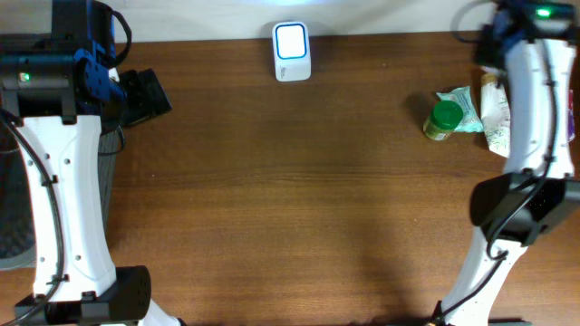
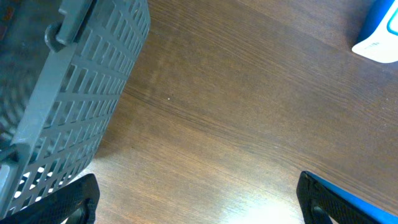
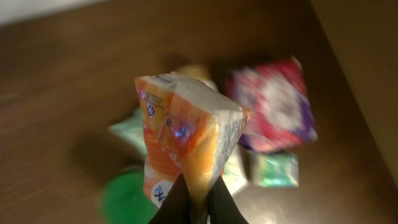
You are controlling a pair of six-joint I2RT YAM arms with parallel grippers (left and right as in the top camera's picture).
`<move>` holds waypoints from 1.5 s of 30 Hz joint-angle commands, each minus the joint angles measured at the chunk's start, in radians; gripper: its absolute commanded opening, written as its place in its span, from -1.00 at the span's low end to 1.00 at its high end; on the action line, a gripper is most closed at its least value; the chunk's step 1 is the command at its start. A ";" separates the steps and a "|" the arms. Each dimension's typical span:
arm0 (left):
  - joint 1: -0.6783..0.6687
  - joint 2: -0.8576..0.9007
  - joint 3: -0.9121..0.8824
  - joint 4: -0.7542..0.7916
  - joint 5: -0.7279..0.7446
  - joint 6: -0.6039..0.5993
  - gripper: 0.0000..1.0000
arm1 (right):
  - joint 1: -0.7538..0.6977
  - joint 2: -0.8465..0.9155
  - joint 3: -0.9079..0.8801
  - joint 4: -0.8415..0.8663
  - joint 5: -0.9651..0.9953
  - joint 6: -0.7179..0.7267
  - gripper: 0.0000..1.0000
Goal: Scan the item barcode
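The right tool (image 3: 198, 191) is closed on an orange packet (image 3: 186, 146), pinching its lower edge so the packet stands up in front of the wrist camera. It is held clear of the surface (image 1: 290, 199), above a small heap of goods near the right edge, toward the far right corner. In that heap lie a magenta packet (image 3: 273, 106), a pale green packet (image 3: 273, 169) and a green-lidded jar (image 1: 444, 118) – all blurred in the wrist view, so no print can be read. No barcode can be made out on the side of the orange packet that shows.

The scanner (image 1: 291, 50), a white block with a blue-lit face, stands at the middle of the far edge, well apart from the held packet.

The left tool (image 2: 199, 202) is wide open and holds nothing – its two dark fingertips sit at the bottom corners of its own view, over bare wood. A grey slatted basket (image 2: 81, 106) stands just beside it at the left edge.
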 commanded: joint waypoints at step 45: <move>0.002 -0.015 0.003 -0.001 -0.004 -0.006 0.98 | 0.050 -1.596 -1.306 -0.026 -0.473 -0.044 0.97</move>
